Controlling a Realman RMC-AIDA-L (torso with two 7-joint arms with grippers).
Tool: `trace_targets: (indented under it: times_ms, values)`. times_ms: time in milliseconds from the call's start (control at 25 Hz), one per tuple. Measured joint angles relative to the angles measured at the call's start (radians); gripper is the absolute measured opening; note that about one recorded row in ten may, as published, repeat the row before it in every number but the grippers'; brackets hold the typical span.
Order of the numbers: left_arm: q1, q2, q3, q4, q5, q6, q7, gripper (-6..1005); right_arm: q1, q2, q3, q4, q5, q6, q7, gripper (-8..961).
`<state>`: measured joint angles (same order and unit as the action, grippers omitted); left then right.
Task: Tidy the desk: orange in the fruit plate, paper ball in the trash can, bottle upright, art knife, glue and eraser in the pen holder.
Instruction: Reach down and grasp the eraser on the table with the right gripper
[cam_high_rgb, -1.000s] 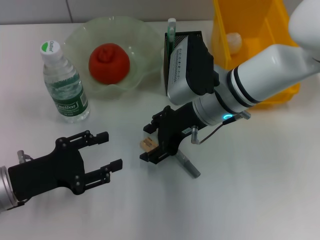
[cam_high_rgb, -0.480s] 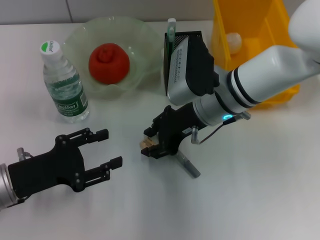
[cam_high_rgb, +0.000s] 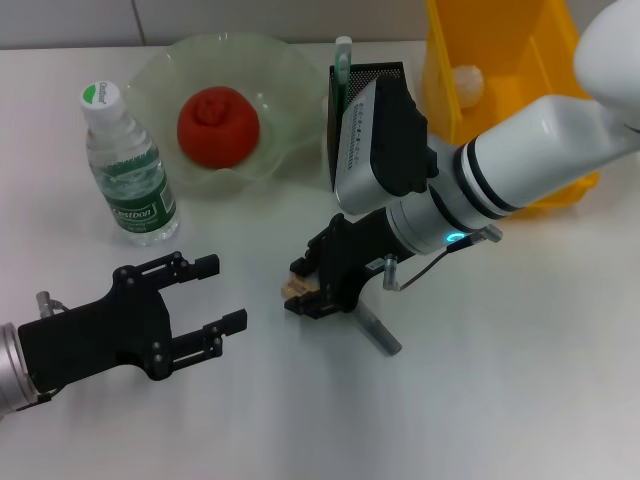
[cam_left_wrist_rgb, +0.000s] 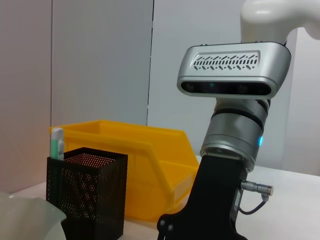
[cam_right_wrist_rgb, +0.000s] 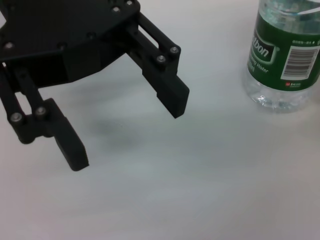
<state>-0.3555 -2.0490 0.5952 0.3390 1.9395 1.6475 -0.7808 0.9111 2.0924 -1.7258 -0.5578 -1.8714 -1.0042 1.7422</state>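
Note:
My right gripper (cam_high_rgb: 304, 291) is low over the table's middle, closing on a small tan eraser (cam_high_rgb: 291, 287). A grey art knife (cam_high_rgb: 377, 328) lies on the table just beside it. My left gripper (cam_high_rgb: 218, 294) rests open and empty at the lower left; it also shows in the right wrist view as the left gripper (cam_right_wrist_rgb: 130, 134). The bottle (cam_high_rgb: 126, 168) stands upright at the far left. A reddish orange (cam_high_rgb: 218, 125) sits in the green fruit plate (cam_high_rgb: 285, 70). The black mesh pen holder (cam_high_rgb: 368, 74) holds a green-white glue stick (cam_high_rgb: 343, 62). A paper ball (cam_high_rgb: 467, 83) lies in the yellow trash can (cam_high_rgb: 520, 60).
My right arm's wrist camera (cam_high_rgb: 378, 140) hangs over the front of the pen holder. In the left wrist view the pen holder (cam_left_wrist_rgb: 87, 195) stands before the yellow trash can (cam_left_wrist_rgb: 140, 165). The bottle (cam_right_wrist_rgb: 285, 60) is near my left gripper.
My right gripper's fingers have moved closer together around the eraser and are still closing. The left gripper has barely shifted.

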Motion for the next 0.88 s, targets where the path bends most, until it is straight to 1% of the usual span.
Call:
trace_targets:
  times_ms: [280, 720, 880]
  values:
    - [-0.002, 0.0, 0.0, 0.0, -0.003, 0.0, 0.001, 696, -0.001, 0.0, 0.0, 0.0, 0.002, 0.0, 0.0, 334]
    - [-0.002, -0.003, 0.001, 0.0, -0.005, 0.0, 0.002, 696, -0.003, 0.0, -0.018, -0.001, 0.003, -0.001, 0.006, 333]
    - [-0.002, -0.004, 0.002, 0.0, -0.005, 0.0, 0.003, 696, -0.006, 0.0, -0.026, -0.005, 0.003, 0.001, 0.011, 309]
